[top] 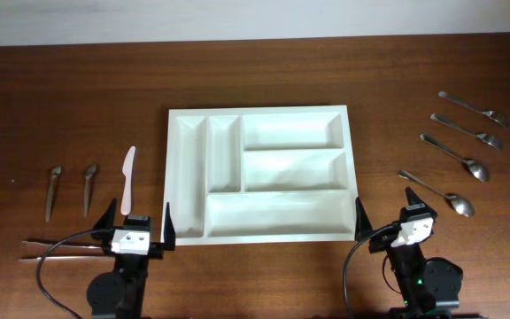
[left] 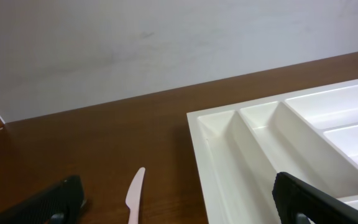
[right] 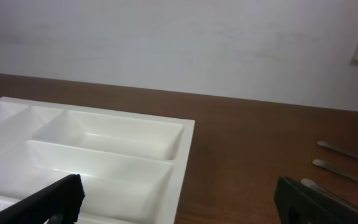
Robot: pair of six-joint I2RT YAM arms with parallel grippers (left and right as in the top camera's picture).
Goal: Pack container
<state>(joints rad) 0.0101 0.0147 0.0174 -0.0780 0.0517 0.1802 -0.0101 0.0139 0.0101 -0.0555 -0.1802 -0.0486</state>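
A white divided tray (top: 259, 115) with several empty compartments lies mid-table; it also shows in the left wrist view (left: 199, 127) and the right wrist view (right: 185, 149). A pale plastic knife (top: 128, 177) lies left of it, also in the left wrist view (left: 133, 194). Two small metal pieces (top: 53, 190) (top: 88, 186) and chopsticks (top: 60, 248) lie at the left. Two forks (top: 473, 105) (top: 467, 129) and two spoons (top: 454, 156) (top: 436, 192) lie at the right. My left gripper (top: 136, 226) is open and empty near the tray's front left corner. My right gripper (top: 385, 213) is open and empty at its front right corner.
A pale wall stands behind the table's far edge. Bare brown wood surrounds the tray on all sides. Utensil handles (right: 347, 163) show at the right edge of the right wrist view.
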